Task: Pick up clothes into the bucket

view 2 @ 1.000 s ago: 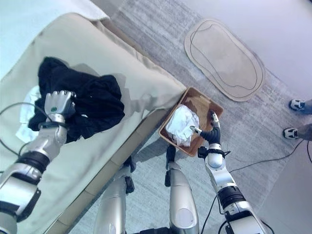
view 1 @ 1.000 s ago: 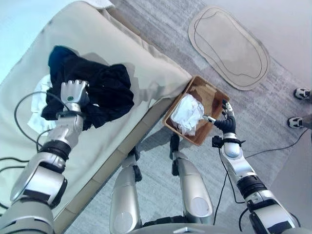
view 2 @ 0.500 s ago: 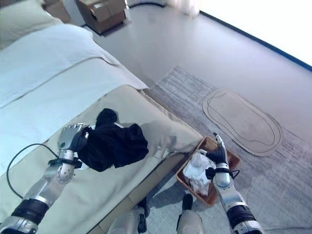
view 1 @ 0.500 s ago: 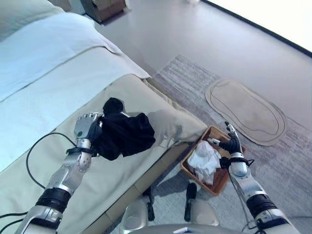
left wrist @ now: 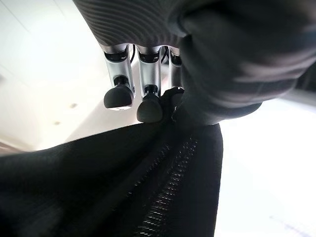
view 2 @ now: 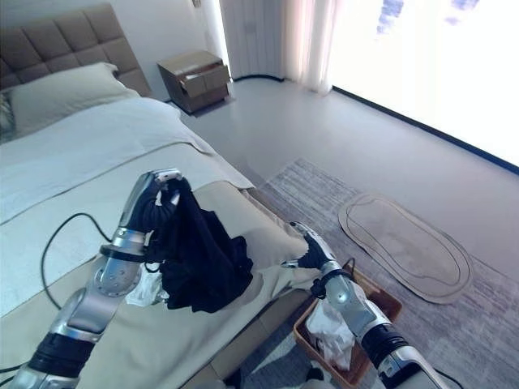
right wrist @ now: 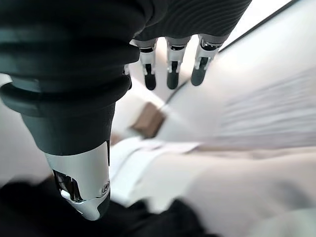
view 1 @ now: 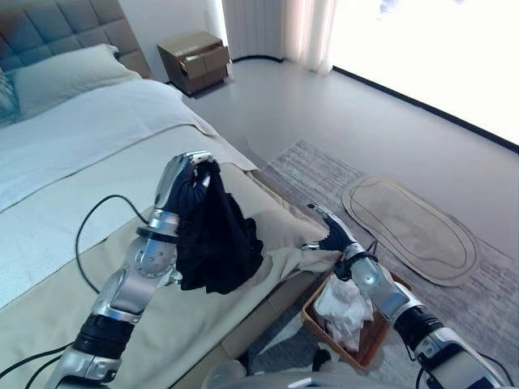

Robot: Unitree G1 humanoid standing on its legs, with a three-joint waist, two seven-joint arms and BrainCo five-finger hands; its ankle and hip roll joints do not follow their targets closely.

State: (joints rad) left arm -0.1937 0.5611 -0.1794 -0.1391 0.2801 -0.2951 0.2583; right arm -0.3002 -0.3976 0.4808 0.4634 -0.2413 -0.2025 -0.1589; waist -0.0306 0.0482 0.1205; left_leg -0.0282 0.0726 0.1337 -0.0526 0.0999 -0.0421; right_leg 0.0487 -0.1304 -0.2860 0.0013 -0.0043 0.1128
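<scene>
You can see most of the left hand (view 1: 188, 172), with the black garment (view 1: 212, 240) hanging down from its fingers; in its wrist view the dark cloth (left wrist: 123, 187) runs off the picture's edges. The brown woven basket (view 1: 373, 340) on the floor is partly covered by the right arm and cut off at the lower edge, and the white crumpled clothing (view 1: 344, 303) inside it hides its bottom. Behind the right hand (right wrist: 170, 64), the room is blurred
</scene>
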